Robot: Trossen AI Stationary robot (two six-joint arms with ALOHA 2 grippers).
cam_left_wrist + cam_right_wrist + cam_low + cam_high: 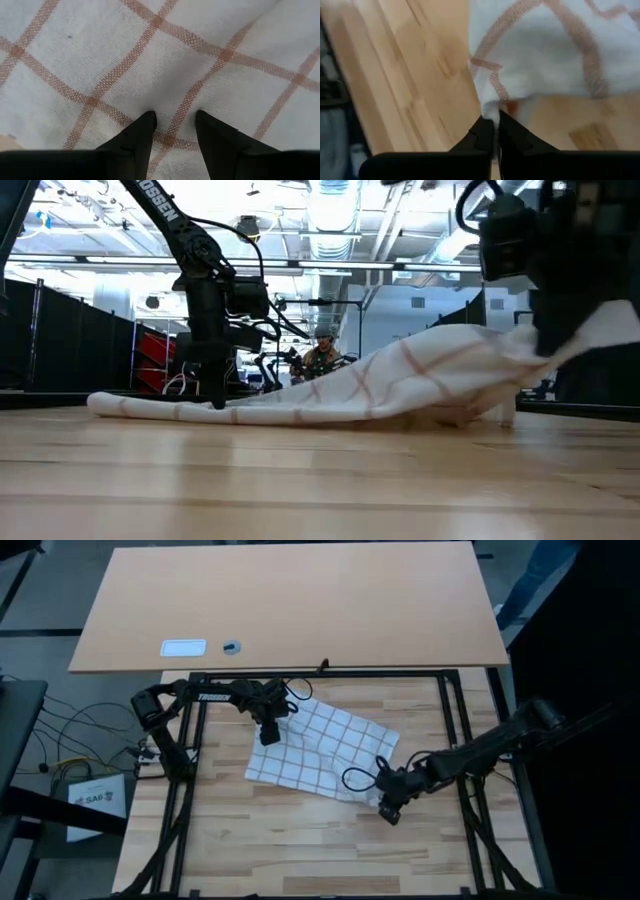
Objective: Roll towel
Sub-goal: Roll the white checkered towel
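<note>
Right gripper point(495, 127) clamped on lifted near-right corner of towel point(320, 748) mid-bench point(300, 850), left gripper point(175, 122) parted, pressing far-left edge: thin pinch likely slipping if pulled hard, cloth dropping flat.

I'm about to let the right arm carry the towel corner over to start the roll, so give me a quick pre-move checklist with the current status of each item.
1. Right gripper shut on a corner of the towel: ok.
2. That corner lifted clear of the table, as the low view shows: ok.
3. Left gripper pinning the far side: fingers open, tips down on the cloth, ok; how firmly it presses, cannot tell.
4. Towel lying flat between the grippers: not ok, it rises in a wrinkled slope toward the raised corner.
5. Tabletop around the towel free of other objects: ok.
</note>
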